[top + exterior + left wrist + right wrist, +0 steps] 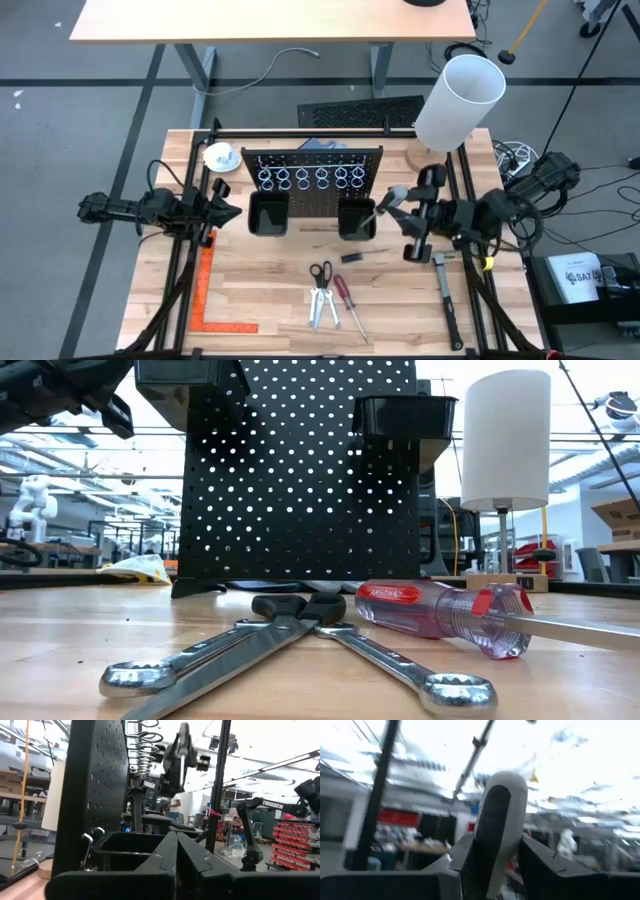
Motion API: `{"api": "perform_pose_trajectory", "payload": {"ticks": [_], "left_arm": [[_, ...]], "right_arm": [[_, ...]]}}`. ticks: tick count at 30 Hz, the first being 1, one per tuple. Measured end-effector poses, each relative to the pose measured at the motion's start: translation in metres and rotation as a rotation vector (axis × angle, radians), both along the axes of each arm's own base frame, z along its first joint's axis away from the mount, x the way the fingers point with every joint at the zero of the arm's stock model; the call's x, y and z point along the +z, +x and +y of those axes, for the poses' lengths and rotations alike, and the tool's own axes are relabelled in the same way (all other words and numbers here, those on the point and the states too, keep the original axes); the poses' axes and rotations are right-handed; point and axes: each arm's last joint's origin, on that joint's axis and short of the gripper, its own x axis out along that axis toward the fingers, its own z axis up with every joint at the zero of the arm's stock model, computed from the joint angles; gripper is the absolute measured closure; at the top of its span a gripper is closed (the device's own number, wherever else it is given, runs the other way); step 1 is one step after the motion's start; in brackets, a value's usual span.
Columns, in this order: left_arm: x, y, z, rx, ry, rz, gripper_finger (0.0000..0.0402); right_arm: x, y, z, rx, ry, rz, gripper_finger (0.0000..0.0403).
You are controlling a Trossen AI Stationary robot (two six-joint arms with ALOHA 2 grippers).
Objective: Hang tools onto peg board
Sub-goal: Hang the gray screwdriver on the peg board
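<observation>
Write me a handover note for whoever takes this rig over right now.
Right pincer: shut on a grey-and-black-handled tool, raised beside the peg board's right bin.
Left pincer: shut, empty, waiting beside the left bin.
On the table in front of the board: scissors, two wrenches, red-handled screwdriver.
Done: the ring holders appear empty; nothing visibly hung.
Left: place the held tool, then the other four.

Floor: grey floor [90, 150] crossed by dark lines.
Furniture: a pale desk [270, 20] stands beyond the wooden table [260, 300]; red storage bins [295, 832] line the far side.
Light: bright ceiling [80, 450] with beams; a white lamp shade [458, 100] stands at the table's corner.
Cables: a grey cable [270, 62] trails on the floor.
</observation>
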Motion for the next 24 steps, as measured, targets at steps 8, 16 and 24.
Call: {"api": "perform_pose_trajectory", "payload": {"ticks": [8, 16, 24], "left_arm": [[0.000, 0.000, 0.000, 0.008, -0.002, 0.000, 0.0395], [0.000, 0.000, 0.000, 0.010, -0.001, 0.000, 0.0395], [0.000, 0.000, 0.000, 0.009, -0.003, 0.000, 0.0395]], "right_arm": [[0.051, 0.022, -0.011, -0.010, -0.069, 0.003, 0.0288], [0.083, 0.062, -0.026, -0.087, -0.107, 0.089, 0.0288], [0.092, 0.097, -0.050, -0.154, -0.056, 0.144, 0.0288]]}}
